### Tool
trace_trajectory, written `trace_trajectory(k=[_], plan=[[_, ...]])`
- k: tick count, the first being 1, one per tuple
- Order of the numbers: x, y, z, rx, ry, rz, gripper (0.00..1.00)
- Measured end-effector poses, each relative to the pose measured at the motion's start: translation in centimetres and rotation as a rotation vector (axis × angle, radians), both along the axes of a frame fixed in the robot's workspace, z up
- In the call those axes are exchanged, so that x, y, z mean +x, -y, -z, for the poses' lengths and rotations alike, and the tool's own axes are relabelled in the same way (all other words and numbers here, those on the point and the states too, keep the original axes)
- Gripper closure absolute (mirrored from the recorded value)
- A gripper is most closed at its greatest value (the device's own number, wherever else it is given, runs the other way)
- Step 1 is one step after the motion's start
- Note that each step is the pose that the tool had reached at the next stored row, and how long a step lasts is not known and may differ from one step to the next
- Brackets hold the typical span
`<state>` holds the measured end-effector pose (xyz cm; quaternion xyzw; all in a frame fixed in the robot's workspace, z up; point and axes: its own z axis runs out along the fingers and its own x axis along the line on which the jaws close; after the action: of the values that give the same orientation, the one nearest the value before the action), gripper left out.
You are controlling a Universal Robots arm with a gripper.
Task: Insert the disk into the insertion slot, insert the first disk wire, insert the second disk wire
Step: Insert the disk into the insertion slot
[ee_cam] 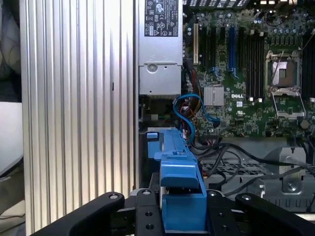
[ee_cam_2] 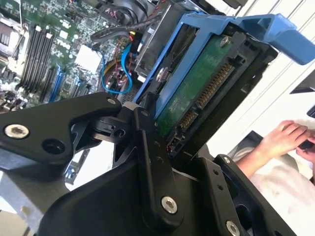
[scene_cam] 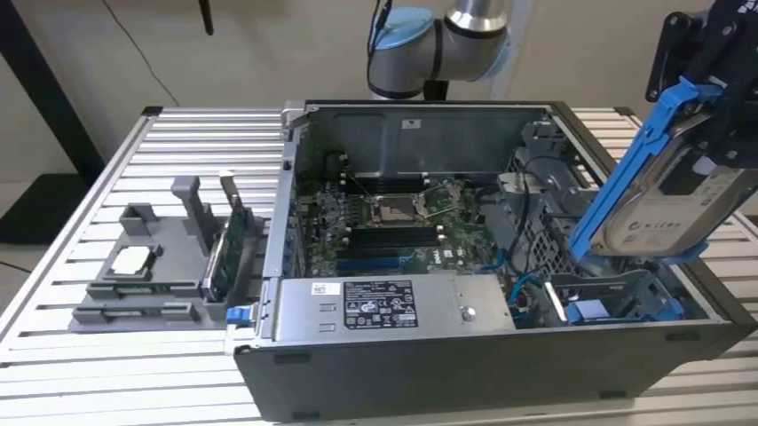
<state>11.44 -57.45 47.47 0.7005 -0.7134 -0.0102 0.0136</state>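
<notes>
Disk (scene_cam: 663, 200) in tool (ee_cam: 183, 209), long axis steeply tilted, near upright.

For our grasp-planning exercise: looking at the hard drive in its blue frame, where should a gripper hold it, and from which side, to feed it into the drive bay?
Pinch the blue frame at the upper end of the hard drive, from above, as the gripper does now. The flat slab hangs tilted over the drive bay, so its lower end likely stays free to slide in.
</notes>
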Motion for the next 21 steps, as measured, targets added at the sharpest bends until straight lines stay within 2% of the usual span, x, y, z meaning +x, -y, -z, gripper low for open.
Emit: trace_trajectory(k=[15,21], plan=[[0.14,0.00,0.84,0.0001,0.0000,0.000,0.67],[0.14,0.00,0.94,0.0000,0.0000,0.000,0.67]])
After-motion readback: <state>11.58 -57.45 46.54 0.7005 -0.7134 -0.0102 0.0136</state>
